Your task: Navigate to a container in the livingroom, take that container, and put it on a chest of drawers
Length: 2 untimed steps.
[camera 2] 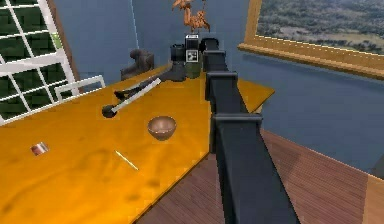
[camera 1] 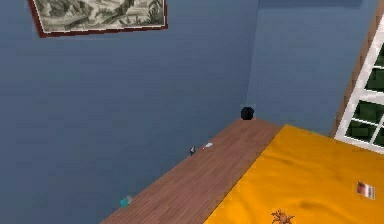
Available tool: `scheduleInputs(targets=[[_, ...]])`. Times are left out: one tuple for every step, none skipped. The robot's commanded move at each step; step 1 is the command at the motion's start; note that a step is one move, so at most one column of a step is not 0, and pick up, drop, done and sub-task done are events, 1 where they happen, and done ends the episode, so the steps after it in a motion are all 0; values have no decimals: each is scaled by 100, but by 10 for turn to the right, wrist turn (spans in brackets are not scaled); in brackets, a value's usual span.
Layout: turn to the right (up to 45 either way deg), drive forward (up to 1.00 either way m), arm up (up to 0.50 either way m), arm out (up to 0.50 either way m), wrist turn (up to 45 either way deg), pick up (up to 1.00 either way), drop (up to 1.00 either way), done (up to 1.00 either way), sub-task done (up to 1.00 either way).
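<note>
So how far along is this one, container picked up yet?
Approach looks done: the arm stretches over the orange table. In hand: the gripper sits by dark items at the far edge; I cannot tell whether it holds anything. A bowl stands on the table. Left: the chest-of-drawers placement.

A framed picture [camera 1: 98, 15] hangs on the blue wall [camera 1: 120, 100] at 11 o'clock. A white-framed window [camera 1: 368, 105] stands at 3 o'clock. An orange table [camera 1: 300, 170] lies at 5 o'clock, beside wooden floor [camera 1: 205, 175]. A small black round thing [camera 1: 247, 114] sits in the corner at 1 o'clock.
</note>
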Motion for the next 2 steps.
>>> scheduleInputs(targets=[[0, 0, 0, 0, 450, 0, 0, 0, 0], [0, 0, 0, 0, 180, 0, 0, 0, 0]])
